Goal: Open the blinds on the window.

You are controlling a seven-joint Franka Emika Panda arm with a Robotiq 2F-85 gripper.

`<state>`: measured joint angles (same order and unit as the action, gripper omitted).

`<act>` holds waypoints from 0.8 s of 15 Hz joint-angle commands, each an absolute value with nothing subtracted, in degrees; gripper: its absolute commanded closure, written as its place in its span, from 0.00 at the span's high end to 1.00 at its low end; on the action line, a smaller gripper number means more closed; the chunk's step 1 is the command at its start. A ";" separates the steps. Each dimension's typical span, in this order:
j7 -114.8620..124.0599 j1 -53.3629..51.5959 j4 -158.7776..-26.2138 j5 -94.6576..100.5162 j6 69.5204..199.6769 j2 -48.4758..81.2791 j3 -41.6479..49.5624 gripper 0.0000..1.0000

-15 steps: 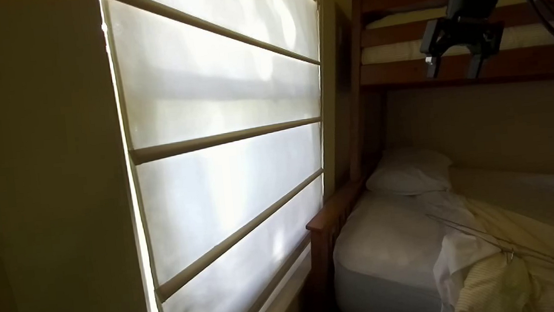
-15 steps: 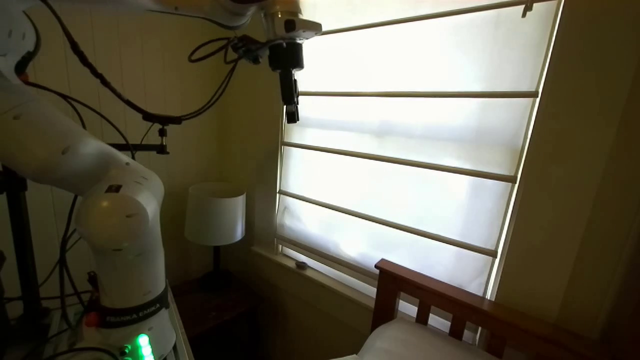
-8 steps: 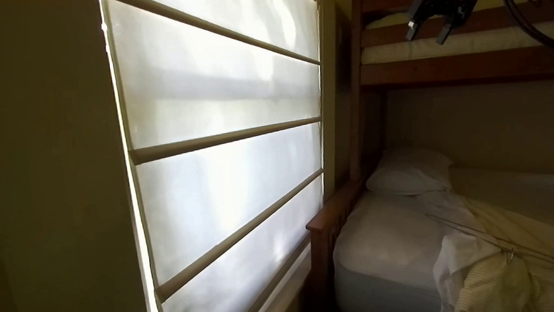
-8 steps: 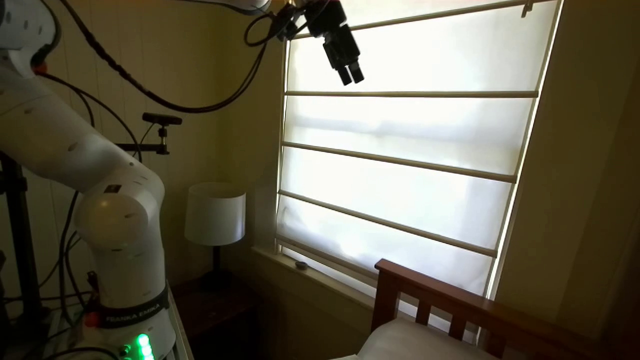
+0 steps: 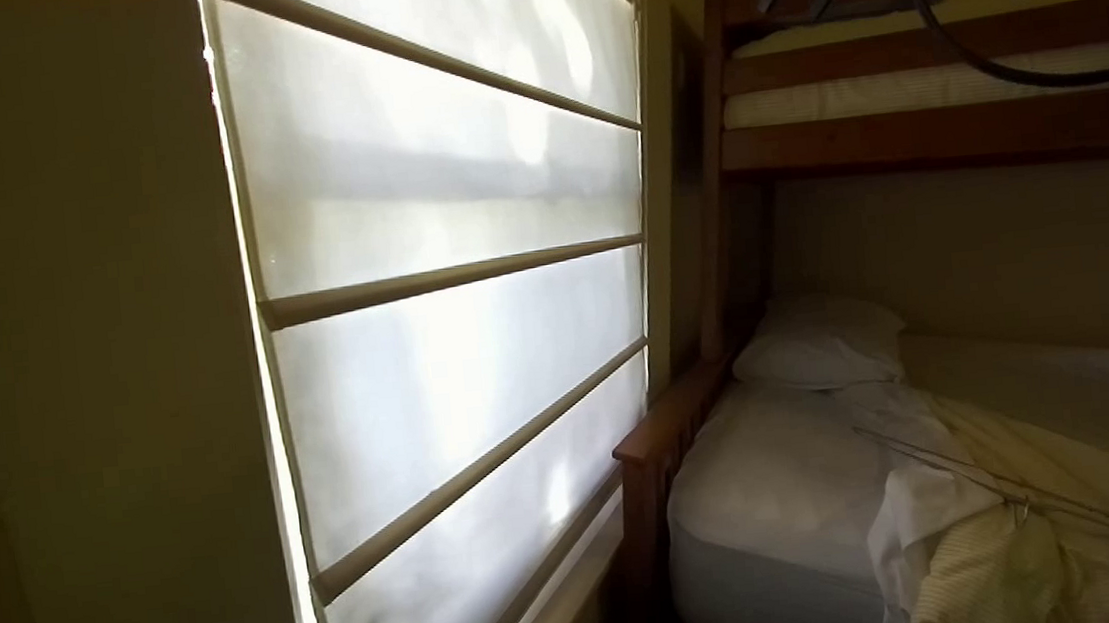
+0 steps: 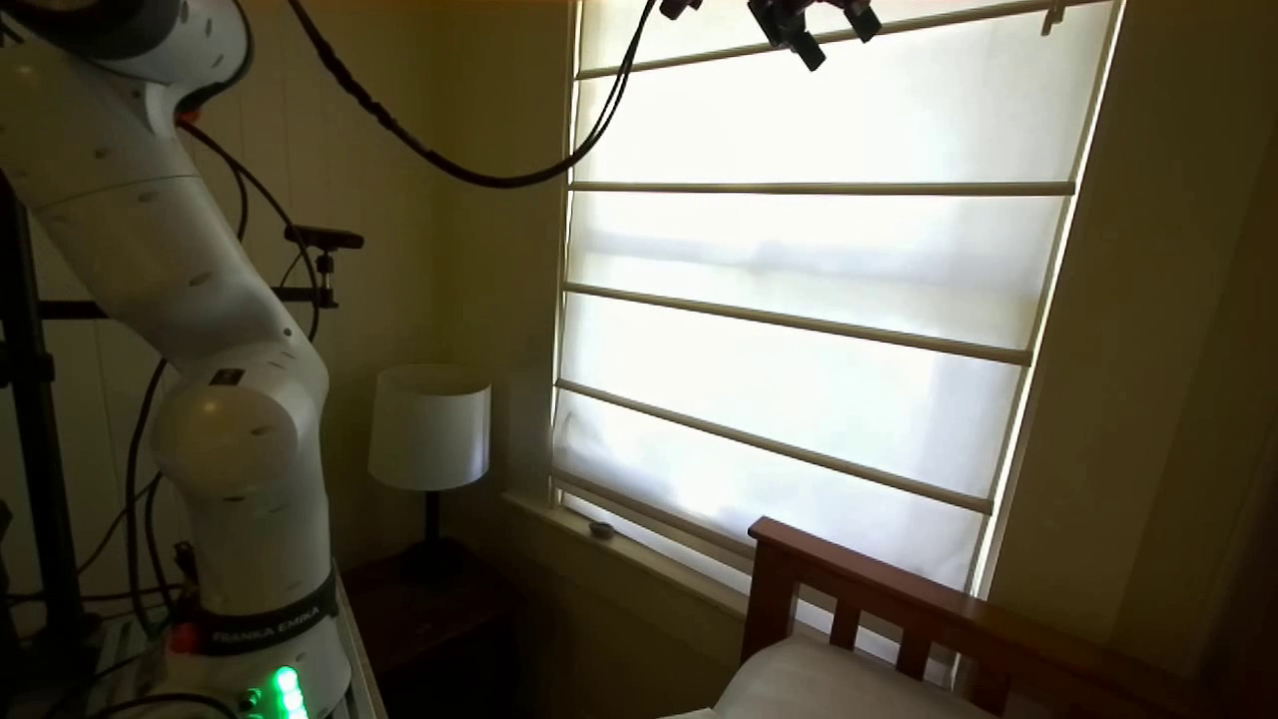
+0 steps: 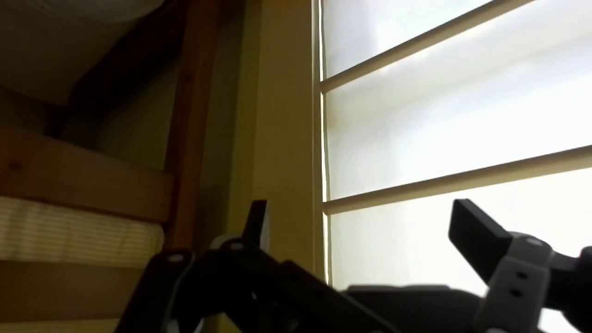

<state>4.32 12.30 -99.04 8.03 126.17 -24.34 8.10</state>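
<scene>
The blinds (image 5: 468,359) hang down as a pale fabric shade crossed by thin ribs, and they cover most of the window in both exterior views (image 6: 799,389). Of the window only the sill (image 6: 649,564) and bright slits along the sides show; its glass is hidden. High up near the top edge of both exterior views is my gripper (image 5: 795,5), tilted, seen against the upper blinds in an exterior view (image 6: 839,42). In the wrist view its two fingers stand wide apart with nothing between them; the blinds (image 7: 393,134) lie beyond, apparently without contact.
A wooden bunk bed (image 5: 940,132) stands beside the window, with a mattress (image 5: 782,502) and pillow (image 5: 818,344) below. Its footboard (image 6: 849,559) rises in front of the sill. A lamp (image 6: 429,429), a mounted camera (image 6: 324,240) and a drooping cable (image 6: 499,181) are near my arm.
My gripper has risen and tilted forward, moving left in an exterior view and right across the blinds in the opposite one. The arm straightened upward. The blinds have not moved.
</scene>
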 commanded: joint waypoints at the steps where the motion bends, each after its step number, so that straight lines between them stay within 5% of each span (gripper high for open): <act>1: 4.32 12.03 -98.04 8.10 125.94 -23.49 8.34 1.00; 5: 7.86 12.83 -97.47 8.23 129.83 -22.19 8.07 1.00; 12: 0.70 11.51 -76.32 3.06 145.81 -5.53 14.00 1.00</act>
<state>4.45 12.45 -87.65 7.15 144.25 -13.85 11.56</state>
